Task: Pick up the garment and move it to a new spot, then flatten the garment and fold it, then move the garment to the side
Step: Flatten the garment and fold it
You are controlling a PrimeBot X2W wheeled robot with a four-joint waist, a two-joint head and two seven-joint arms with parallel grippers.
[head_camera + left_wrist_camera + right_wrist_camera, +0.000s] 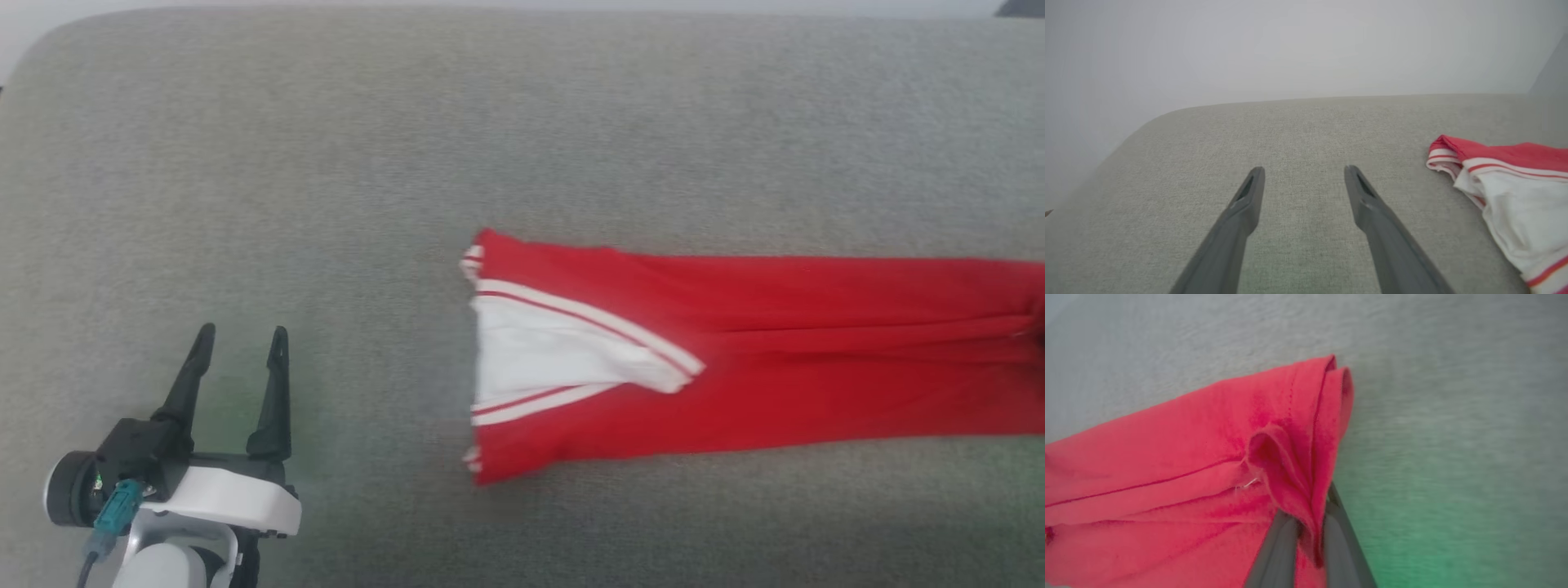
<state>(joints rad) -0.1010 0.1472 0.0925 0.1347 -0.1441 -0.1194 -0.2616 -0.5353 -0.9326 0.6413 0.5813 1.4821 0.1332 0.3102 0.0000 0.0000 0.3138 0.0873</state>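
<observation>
garment (735, 351): red sleeveless jersey, white-striped trim, flat on grey fabric bench (326, 163).
left tool (242, 332): fingers apart, well clear of garment's neckline.
right tool (1308, 506): clamped on garment's bunched red edge.

— What's the setting on your end?
— I see a table (326, 163) covered in grey woven cloth, its far left corner rounded.
— And behind it?
— A plain pale wall (1290, 49), evenly lit. I also catch a faint green glow (322, 457) on the cloth, near left.
</observation>
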